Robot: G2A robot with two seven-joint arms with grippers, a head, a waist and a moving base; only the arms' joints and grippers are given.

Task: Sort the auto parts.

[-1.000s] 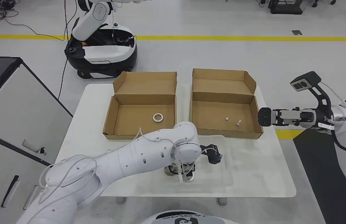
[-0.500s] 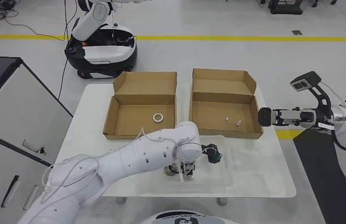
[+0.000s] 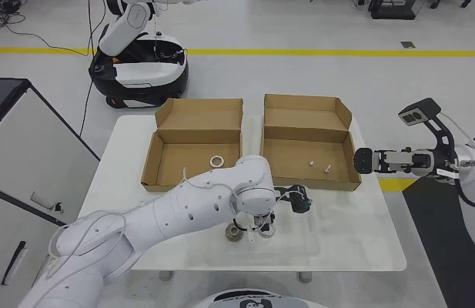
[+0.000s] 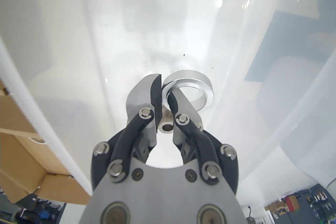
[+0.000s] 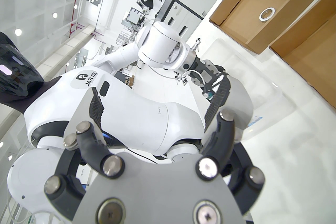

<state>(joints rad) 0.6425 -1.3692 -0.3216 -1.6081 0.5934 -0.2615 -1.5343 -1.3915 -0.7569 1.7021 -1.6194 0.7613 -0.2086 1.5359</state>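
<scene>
My left gripper [image 4: 163,89] hangs over a clear plastic tray [image 3: 302,231] at the table's front and is shut on the rim of a silver metal ring [image 4: 195,80]. A small metal cylinder [image 4: 166,125] lies just under the fingers. In the top view this gripper [image 3: 260,228] has another ring-like part [image 3: 235,232] beside it. The left cardboard box [image 3: 156,158] holds one white ring [image 3: 217,162]. Two small pale parts [image 3: 311,163] [image 3: 327,167] lie in the right cardboard box [image 3: 349,158]. My right gripper [image 5: 158,89] stands open and holds nothing, off the table's right edge [image 3: 364,160].
Both boxes sit side by side at the back of the white table [image 3: 122,177] with their lids folded back. Bare tabletop lies to the left and right of the tray. Another robot base [image 3: 141,73] stands on the floor behind the table.
My left wrist has shifted slightly right and toward the boxes, with the gripper still over the tray. The right arm has not moved.
</scene>
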